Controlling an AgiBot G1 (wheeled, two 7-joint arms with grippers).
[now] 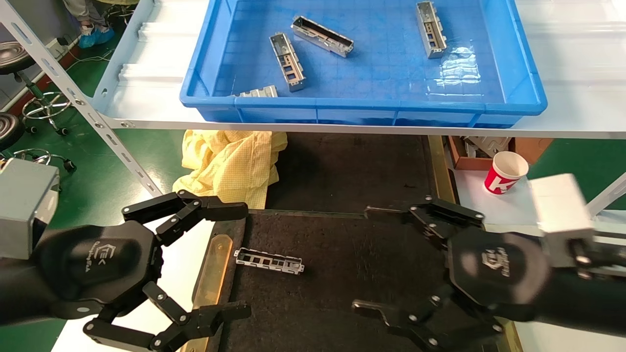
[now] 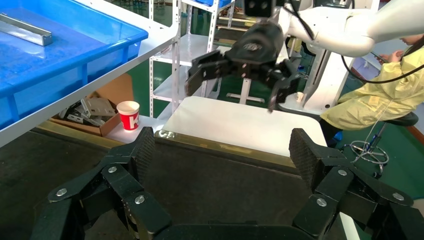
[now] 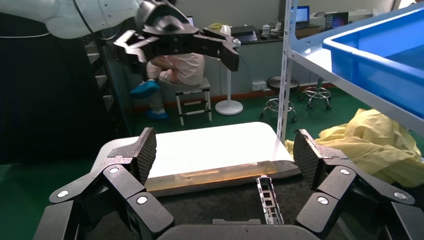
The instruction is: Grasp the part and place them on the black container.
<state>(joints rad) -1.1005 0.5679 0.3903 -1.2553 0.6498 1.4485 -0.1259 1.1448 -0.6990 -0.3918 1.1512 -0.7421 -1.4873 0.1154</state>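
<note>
One silver-grey part (image 1: pixel 269 261) (image 3: pixel 269 200) lies flat on the black container (image 1: pixel 342 274) (image 3: pixel 210 205) near its left brass strip (image 1: pixel 213 270). Several more parts (image 1: pixel 287 61) rest in the blue bin (image 1: pixel 362 105) on the shelf above. My left gripper (image 1: pixel 242 259) (image 2: pixel 222 150) hovers open at the container's left edge, nothing between its fingers. My right gripper (image 1: pixel 369 259) (image 3: pixel 225 152) hangs open over the container's right half, empty, with the part lying low between its fingers (image 3: pixel 306 155) in the right wrist view.
A yellow cloth (image 1: pixel 230 164) lies under the shelf at the left. A red and white paper cup (image 1: pixel 505 172) (image 2: pixel 129 114) stands on the white table at the right, beside a cardboard box (image 1: pixel 489 146) of metal pieces. A metal shelf post (image 1: pixel 83 107) slants at the left.
</note>
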